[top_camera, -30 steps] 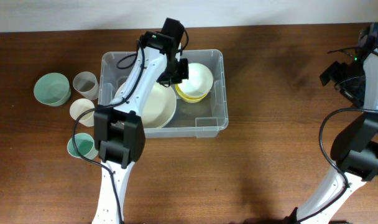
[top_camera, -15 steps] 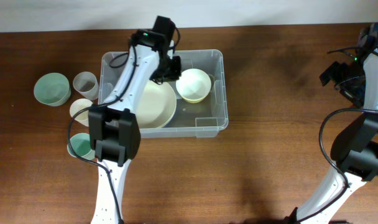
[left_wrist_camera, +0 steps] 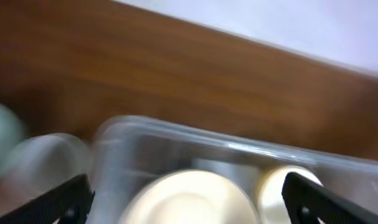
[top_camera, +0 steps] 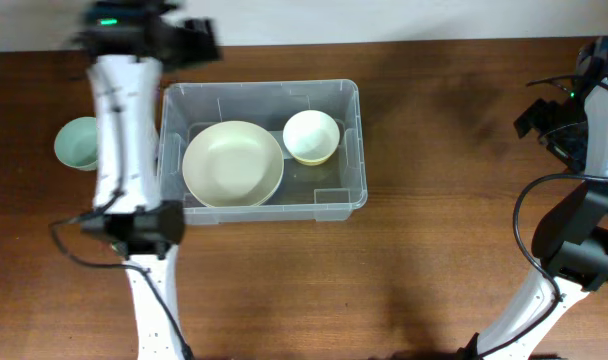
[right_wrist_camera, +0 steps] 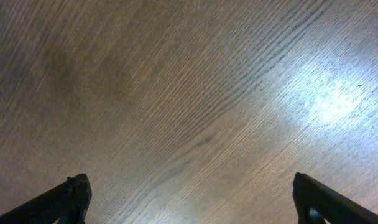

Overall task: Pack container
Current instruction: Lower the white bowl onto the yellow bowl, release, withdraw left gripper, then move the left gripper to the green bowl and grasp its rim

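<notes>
Wood table; container blurred from wrist; left hand, right hand wide, empty.

My left hand has let go of the small bowl, spread wide, and swung up out of the container to beyond its far left corner. The bowl now sits free beside the big plate.
</notes>
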Robot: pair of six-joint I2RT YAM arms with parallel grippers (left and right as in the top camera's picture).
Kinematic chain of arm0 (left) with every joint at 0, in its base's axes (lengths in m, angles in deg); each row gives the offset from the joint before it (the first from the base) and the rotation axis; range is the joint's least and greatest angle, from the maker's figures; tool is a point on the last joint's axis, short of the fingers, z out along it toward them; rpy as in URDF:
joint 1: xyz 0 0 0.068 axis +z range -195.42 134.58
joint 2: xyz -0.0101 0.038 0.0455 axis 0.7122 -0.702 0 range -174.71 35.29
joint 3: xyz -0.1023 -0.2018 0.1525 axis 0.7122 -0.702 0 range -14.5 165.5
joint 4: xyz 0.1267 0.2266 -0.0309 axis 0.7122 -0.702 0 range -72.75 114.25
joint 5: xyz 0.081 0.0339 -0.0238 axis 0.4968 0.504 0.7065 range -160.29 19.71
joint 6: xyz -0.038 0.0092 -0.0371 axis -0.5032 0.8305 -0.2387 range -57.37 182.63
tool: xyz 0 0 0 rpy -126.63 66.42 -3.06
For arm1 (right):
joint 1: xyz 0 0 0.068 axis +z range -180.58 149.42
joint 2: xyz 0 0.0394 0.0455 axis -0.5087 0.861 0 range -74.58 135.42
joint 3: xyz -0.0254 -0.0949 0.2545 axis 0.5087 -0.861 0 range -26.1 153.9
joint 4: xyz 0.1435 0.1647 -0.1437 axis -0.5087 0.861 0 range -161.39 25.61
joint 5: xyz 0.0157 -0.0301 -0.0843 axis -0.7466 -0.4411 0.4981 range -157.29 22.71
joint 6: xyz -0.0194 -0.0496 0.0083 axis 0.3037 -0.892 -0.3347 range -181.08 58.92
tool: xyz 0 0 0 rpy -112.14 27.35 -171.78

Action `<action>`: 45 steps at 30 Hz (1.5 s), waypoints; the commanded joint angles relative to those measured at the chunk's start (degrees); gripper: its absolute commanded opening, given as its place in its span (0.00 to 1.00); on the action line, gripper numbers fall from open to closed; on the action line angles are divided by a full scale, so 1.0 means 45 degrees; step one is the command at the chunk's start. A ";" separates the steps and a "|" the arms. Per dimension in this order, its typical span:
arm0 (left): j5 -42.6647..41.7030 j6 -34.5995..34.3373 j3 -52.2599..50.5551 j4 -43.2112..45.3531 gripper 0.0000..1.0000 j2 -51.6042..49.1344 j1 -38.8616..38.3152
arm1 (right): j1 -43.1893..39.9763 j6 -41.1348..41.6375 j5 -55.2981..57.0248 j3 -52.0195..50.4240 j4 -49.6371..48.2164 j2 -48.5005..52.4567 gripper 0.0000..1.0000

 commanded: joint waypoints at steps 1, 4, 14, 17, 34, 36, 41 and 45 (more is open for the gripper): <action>0.1433 -0.1855 0.1103 -0.1277 0.99 0.0019 0.1894 | 0.0019 0.0024 0.0024 -0.0024 -0.0005 -0.0185 0.99; 0.0364 -0.2093 0.0874 -0.1511 0.99 0.0015 0.3419 | 0.0019 0.0024 0.0019 -0.0024 0.0000 -0.0185 0.99; 0.0131 -0.4551 -0.3036 -0.1404 0.99 -0.0034 0.6402 | 0.0019 0.0024 0.0024 -0.0024 -0.0005 -0.0185 0.99; 0.0223 -0.4546 -0.4726 -0.0617 0.99 -0.0039 0.6776 | 0.0019 0.0024 0.0024 -0.0024 -0.0005 -0.0185 0.99; -0.0155 -0.4886 -1.0656 0.3589 0.99 -0.0126 0.6926 | 0.0019 0.0024 0.0024 -0.0024 -0.0005 -0.0185 0.99; -0.0165 -0.4886 -1.0982 0.3852 1.00 -0.0126 0.6951 | 0.0019 0.0024 0.0024 -0.0024 0.0000 -0.0185 0.99; -0.0165 -0.4881 -1.1458 0.4114 1.00 -0.0141 0.6955 | 0.0019 0.0024 0.0024 -0.0024 -0.0005 -0.0185 0.99; -0.0165 -0.4877 -1.1521 0.4235 0.71 -0.0141 0.6960 | 0.0019 0.0024 0.0024 -0.0024 -0.0005 -0.0185 0.99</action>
